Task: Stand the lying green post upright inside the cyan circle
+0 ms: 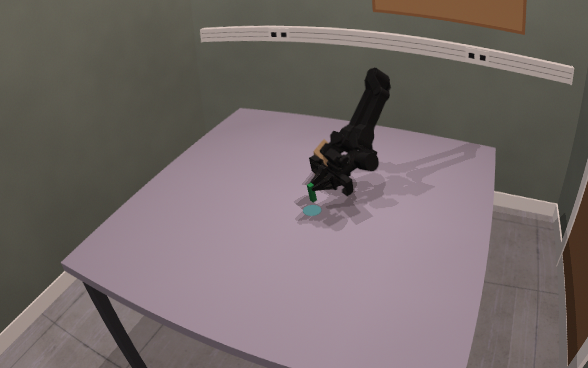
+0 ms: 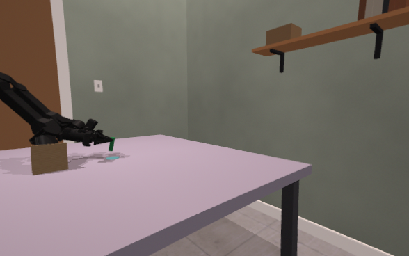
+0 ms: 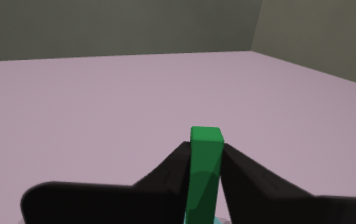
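Note:
My gripper [image 1: 314,188] is shut on the green post [image 1: 311,192], which stands nearly upright between the black fingers. The post hangs a little above the table, just over the near edge of the cyan circle [image 1: 312,210]. In the side view the post [image 2: 111,144] sits above and slightly left of the flat cyan circle [image 2: 112,158], with a gap under its base. In the wrist view the post [image 3: 204,172] fills the space between my fingers, and a sliver of cyan [image 3: 218,221] shows at its foot.
A brown cardboard box [image 2: 49,158] stands on the table beside the arm, behind the circle; it peeks out as a tan edge [image 1: 320,148] behind the wrist. The arm's shadows fall across the purple table top.

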`<action>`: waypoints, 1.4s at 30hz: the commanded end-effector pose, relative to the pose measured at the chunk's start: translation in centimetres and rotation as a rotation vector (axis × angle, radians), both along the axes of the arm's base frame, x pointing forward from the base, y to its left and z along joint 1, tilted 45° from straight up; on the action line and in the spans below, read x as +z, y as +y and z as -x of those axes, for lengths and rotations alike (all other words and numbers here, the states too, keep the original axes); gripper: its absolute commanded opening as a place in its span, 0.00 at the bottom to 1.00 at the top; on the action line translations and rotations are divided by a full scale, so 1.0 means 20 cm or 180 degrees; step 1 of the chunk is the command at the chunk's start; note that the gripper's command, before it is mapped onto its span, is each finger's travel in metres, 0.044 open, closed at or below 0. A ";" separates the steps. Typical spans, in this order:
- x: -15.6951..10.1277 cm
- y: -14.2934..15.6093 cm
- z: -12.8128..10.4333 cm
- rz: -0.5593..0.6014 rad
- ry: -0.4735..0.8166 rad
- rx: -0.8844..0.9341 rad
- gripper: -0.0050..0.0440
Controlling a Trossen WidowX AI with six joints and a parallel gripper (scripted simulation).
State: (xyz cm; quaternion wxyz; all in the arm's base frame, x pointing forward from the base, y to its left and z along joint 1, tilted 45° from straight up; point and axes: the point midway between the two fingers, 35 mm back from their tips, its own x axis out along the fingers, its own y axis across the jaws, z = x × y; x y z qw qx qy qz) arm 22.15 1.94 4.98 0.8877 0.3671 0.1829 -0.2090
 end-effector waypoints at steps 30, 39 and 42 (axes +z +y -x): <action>-0.13 0.11 -0.03 0.0051 -0.0058 -0.0001 0.15; -0.13 0.11 -0.03 0.0035 -0.0064 0.0000 0.15; -0.13 0.11 -0.03 0.0035 -0.0064 0.0000 0.15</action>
